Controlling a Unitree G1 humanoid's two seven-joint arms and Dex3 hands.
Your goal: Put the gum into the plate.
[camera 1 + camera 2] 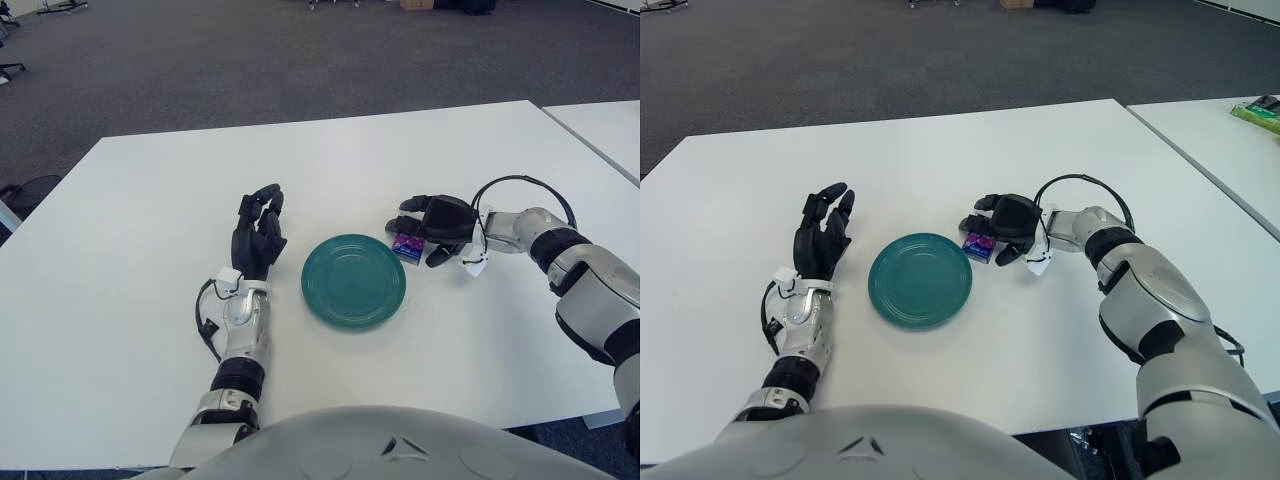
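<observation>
A small purple and blue gum pack (406,246) lies on the white table just right of the teal plate (353,280), outside its rim. My right hand (432,228) reaches in from the right and sits over the gum. Its fingers (403,205) are stretched out past the pack and its thumb is below it, so the pack lies between them on the table. My left hand (258,232) shows just left of the plate, fingers relaxed and pointing away from me, holding nothing.
The white table's (150,250) far edge runs across the top, with grey carpet beyond. A second white table (605,125) stands at the right with a narrow gap between. A white tag and black cable hang at my right wrist (478,262).
</observation>
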